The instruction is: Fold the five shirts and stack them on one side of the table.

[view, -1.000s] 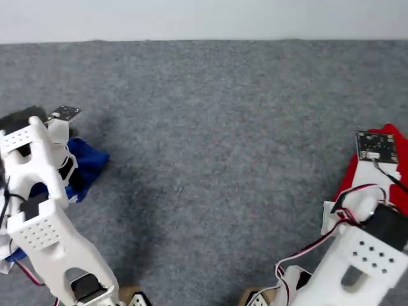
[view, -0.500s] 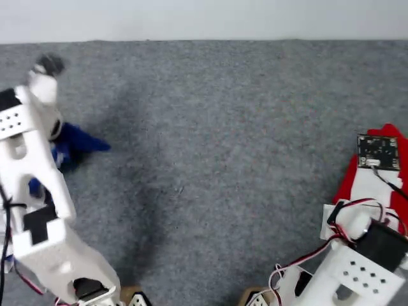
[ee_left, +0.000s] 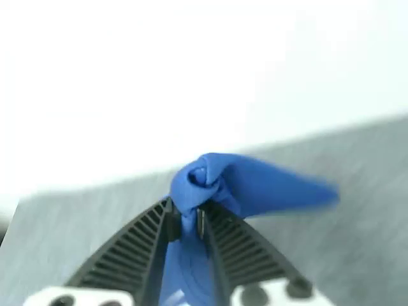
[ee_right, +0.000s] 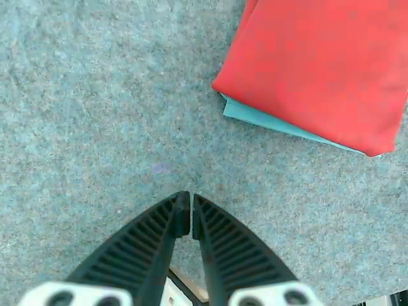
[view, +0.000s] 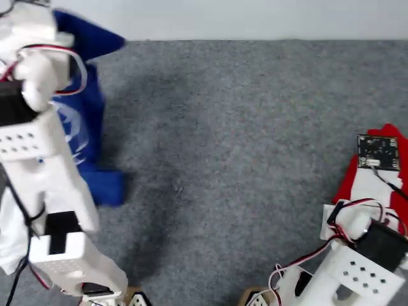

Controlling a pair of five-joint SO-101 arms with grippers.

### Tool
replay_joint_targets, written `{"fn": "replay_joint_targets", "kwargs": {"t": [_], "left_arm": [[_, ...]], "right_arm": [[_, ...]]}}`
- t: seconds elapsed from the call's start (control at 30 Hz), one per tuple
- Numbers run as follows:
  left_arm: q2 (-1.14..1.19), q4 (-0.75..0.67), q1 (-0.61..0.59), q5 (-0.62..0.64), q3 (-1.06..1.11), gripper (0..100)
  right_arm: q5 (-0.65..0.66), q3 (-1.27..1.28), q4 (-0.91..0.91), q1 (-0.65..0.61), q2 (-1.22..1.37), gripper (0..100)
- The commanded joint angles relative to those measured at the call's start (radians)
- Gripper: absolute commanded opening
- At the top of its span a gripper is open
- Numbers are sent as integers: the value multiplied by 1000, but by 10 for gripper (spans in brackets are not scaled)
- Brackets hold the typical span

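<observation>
Pinching only a small bunch of the blue shirt [view: 89, 121] above the far-left corner of the table [view: 255, 127], the left gripper [ee_left: 185, 220] may drop it; the right gripper [ee_right: 185, 213] is closed, empty.

From above the arms' bases the high camera looks steeply down on the grey table [view: 242, 159], sharing the red shirt [ee_right: 319, 64] with the close, downward-facing right wrist camera and the blue shirt [ee_left: 255, 185] with the outward-tilted left one.

Grey felt table [view: 242, 127]; folded red shirt [ee_right: 319, 64] (atop teal one [ee_right: 268, 119]) at right edge.
</observation>
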Motion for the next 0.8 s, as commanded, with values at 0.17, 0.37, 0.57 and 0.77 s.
{"fn": "replay_joint_targets", "kwargs": {"t": [0.17, 0.37, 0.57, 0.77], "left_arm": [[-69, -25, 388, 31, -183, 13], [-69, 83, 560, 34, -105, 13], [-78, 175, 571, 29, 203, 13], [-80, 169, 559, 18, 533, 14]], "right_arm": [[-6, 14, 38, -4, -4, 10], [-5, 15, 38, -5, -2, 10], [-5, 18, 38, -7, -1, 10], [-5, 20, 30, -10, -1, 11]]}}
